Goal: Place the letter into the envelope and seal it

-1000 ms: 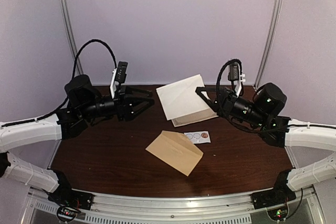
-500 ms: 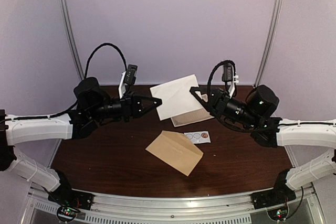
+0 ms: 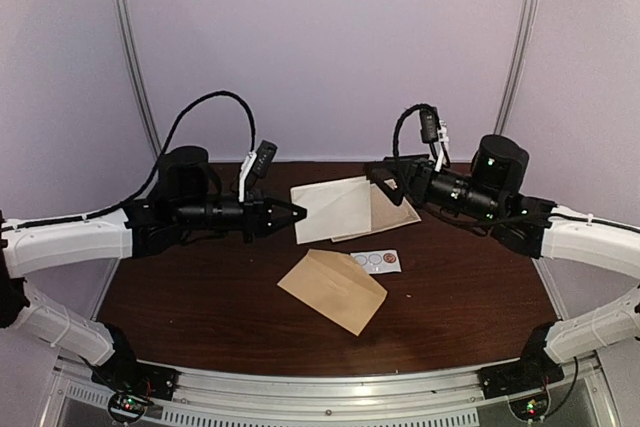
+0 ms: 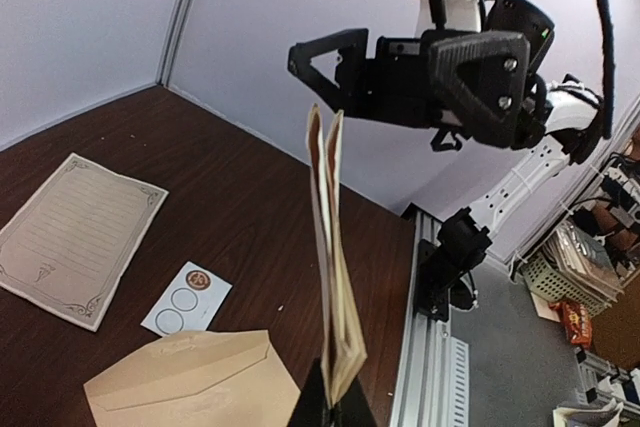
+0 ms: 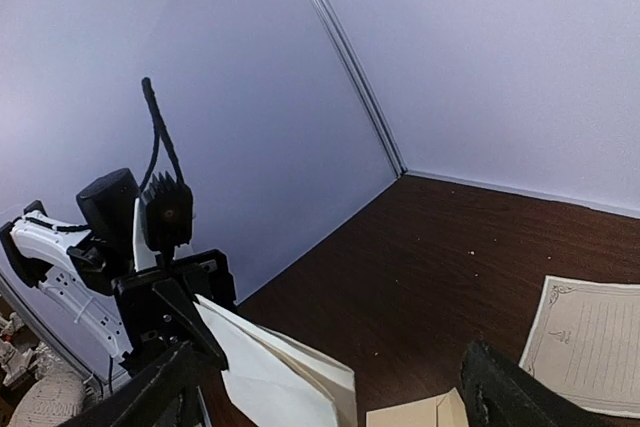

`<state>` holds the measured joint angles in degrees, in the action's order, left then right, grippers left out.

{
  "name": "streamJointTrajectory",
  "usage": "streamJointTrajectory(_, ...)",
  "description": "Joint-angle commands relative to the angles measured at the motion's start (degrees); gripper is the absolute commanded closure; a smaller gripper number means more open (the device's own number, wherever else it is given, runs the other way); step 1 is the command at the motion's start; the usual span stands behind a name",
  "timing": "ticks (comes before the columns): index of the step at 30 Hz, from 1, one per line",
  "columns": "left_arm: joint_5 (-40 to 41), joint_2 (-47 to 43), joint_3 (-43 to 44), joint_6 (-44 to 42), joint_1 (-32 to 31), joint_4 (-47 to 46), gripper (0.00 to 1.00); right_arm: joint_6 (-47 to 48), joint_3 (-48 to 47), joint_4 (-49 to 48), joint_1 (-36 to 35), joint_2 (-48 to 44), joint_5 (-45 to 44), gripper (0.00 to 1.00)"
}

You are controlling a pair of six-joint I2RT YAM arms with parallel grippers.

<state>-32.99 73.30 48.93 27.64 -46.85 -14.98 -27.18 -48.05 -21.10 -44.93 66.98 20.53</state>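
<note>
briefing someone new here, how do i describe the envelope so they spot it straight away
On the dark table, look at the near middle, closest to the arm bases. The envelope lies flat there beside a small white sticker card. It is plain kraft tan: the folded paper in the left claw is white, the lined sheet paler with a printed border.

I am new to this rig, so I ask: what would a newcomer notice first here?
The folded letter held in the air over the back of the table, pinched by the shut left gripper, with the open right gripper close beside it. Then the tan envelope lying flat mid-table, a small sticker card beside its far edge.
</note>
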Motion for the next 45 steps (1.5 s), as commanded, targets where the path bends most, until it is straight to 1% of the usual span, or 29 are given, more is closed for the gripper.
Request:
streamJointTrajectory(1,3.0,1.1,4.8,-11.3,-0.3,16.1,1.00,11.5,-8.4,20.6,0.9,0.4,1.9,0.06)
streamJointTrajectory(4,-1.3,1.8,5.3,-13.4,-0.3,18.0,1.00,16.8,-14.9,30.9,1.0,4.6,8.9,0.06)
streamJointTrajectory(6,-4.7,2.8,6.0,-14.3,-0.2,19.1,1.00,18.7,-17.7,35.8,0.8,7.3,11.2,0.07)
streamJointTrajectory(9,-7.3,4.7,7.6,-15.6,-0.4,21.5,1.00,20.0,-18.6,37.6,0.3,9.6,15.4,0.08)
streamJointTrajectory(12,-8.5,5.6,8.1,-15.9,-0.8,21.8,1.00,20.6,-19.5,38.6,-1.2,11.7,19.9,0.12)
streamJointTrajectory(16,-10.3,6.7,8.9,-16.0,-1.0,21.8,1.00,22.3,-21.1,41.5,-3.0,14.3,20.7,0.19)
streamJointTrajectory(19,-11.4,7.5,9.3,-16.0,-1.0,21.9,1.00,23.1,-21.4,42.5,-3.0,15.2,21.2,0.27)
streamJointTrajectory(22,-11.4,7.8,9.5,-16.0,-1.0,21.8,1.00,23.2,-21.6,42.4,-3.0,15.6,23.1,0.37)
streamJointTrajectory(25,-11.3,8.1,9.9,-16.0,-1.2,21.8,1.00,23.3,-21.7,42.2,-3.0,15.7,23.4,0.50)
streamJointTrajectory(28,-11.3,8.5,10.3,-16.0,-1.5,21.8,1.00,23.4,-21.8,42.0,-3.0,15.5,24.0,0.60)
streamJointTrajectory(34,-11.2,8.8,10.6,-16.0,-1.6,21.8,1.00,23.7,-21.8,42.4,-3.1,16.0,26.1,0.78)
streamJointTrajectory(36,-10.9,8.9,10.6,-16.0,-1.6,21.8,1.00,23.7,-21.7,42.3,-3.0,15.9,26.2,0.87)
streamJointTrajectory(38,-10.0,8.9,10.5,-16.0,-1.6,21.8,1.00,23.7,-21.4,41.8,-3.0,15.6,26.3,0.99)
streamJointTrajectory(39,-9.0,8.8,10.4,-15.8,-1.6,21.7,1.00,23.5,-21.2,41.3,-3.0,15.3,26.1,1.00)
streamJointTrajectory(40,-7.6,8.6,10.2,-15.5,-1.6,21.5,0.90,22.9,-20.8,40.4,-3.0,15.0,25.6,1.00)
streamJointTrajectory(41,-5.4,8.2,9.5,-14.8,-1.6,20.4,0.76,21.9,-20.1,39.0,-3.0,14.4,24.2,1.00)
streamJointTrajectory(43,0.3,6.9,7.6,-12.7,-1.6,17.7,0.62,19.5,-18.5,36.2,-2.6,13.5,20.1,1.00)
streamJointTrajectory(45,4.8,5.7,5.4,-9.8,-1.5,15.5,0.54,16.7,-16.3,33.3,-1.5,12.8,17.5,1.00)
